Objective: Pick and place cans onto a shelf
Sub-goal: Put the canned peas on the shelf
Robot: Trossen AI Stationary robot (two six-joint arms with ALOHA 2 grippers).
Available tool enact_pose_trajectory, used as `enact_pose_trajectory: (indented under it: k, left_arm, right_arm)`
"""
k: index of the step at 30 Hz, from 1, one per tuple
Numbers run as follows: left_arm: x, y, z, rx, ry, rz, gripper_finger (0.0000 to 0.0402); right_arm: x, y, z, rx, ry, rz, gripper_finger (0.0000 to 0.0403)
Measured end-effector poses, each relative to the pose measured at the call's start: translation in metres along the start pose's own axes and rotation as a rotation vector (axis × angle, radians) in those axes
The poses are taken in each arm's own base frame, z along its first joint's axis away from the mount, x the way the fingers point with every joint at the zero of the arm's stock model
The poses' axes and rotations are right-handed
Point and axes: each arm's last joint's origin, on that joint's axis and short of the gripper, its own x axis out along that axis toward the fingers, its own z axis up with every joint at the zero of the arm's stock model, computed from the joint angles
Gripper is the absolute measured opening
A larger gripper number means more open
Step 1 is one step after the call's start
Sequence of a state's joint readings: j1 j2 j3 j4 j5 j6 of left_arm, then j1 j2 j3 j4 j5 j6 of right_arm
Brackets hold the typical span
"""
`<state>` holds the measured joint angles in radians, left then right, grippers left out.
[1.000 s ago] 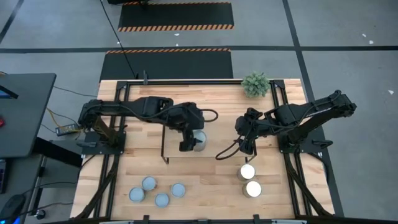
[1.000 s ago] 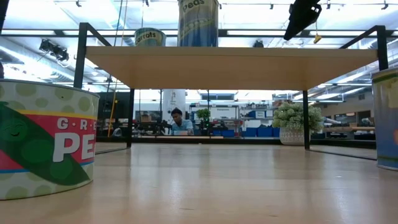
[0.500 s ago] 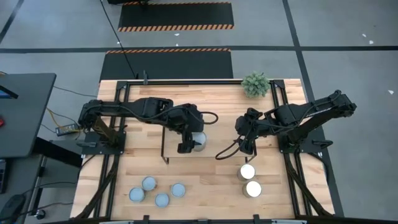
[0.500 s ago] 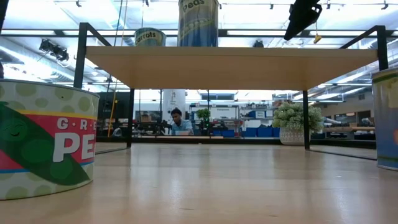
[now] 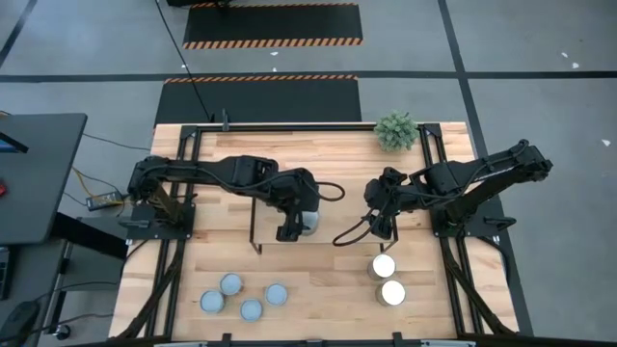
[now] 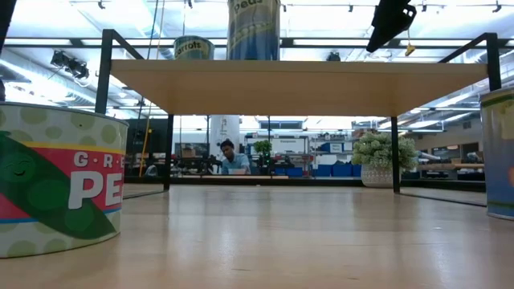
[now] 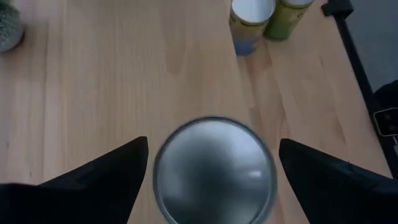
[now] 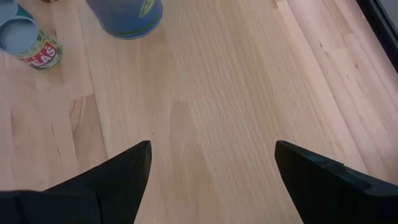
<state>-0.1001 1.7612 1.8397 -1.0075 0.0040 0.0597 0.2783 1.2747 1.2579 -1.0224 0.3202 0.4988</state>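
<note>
A wide can with a silver top point(image 7: 214, 167) and a blue "peas" label point(image 6: 254, 32) stands upright on the shelf point(image 6: 297, 84). My left gripper point(image 5: 294, 228) is over it and open. One finger point(image 7: 102, 177) stands on each side of the can, with a gap on both sides. A "carrots" can point(image 6: 193, 48) stands farther back on the shelf. Two wide cans point(image 5: 384, 266) point(image 5: 392, 292) stand on the table at the near right. Several small cans with blue-grey tops point(image 5: 241, 295) stand at the near left. My right gripper point(image 5: 373, 229) is open and empty above the shelf's right part point(image 6: 387, 24).
A small potted plant point(image 5: 396, 130) stands at the far right of the table. The shelf's black rod frame point(image 5: 254, 222) stands just left of my left gripper. Bare wood lies between the two groups of cans near the front edge point(image 5: 328, 289).
My left arm has shifted a little toward the table's near edge over the peas can. The can stands upright on the shelf as before.
</note>
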Motion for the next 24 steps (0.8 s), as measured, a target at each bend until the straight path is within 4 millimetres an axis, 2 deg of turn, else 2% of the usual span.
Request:
enact_pose_trajectory:
  k: [20,24]
  left_arm:
    - [0.0037,0.0004,-0.0077,0.003,0.087,-0.003,0.0368]
    - [0.0037,0.0004,-0.0078,0.003,0.088,-0.002,0.0354]
  right_arm:
    - [0.0,-0.0002,0.0004,-0.003,-0.009,-0.011,0.0348]
    - [0.0,-0.0004,0.0005,-0.003,-0.012,-0.016,0.0348]
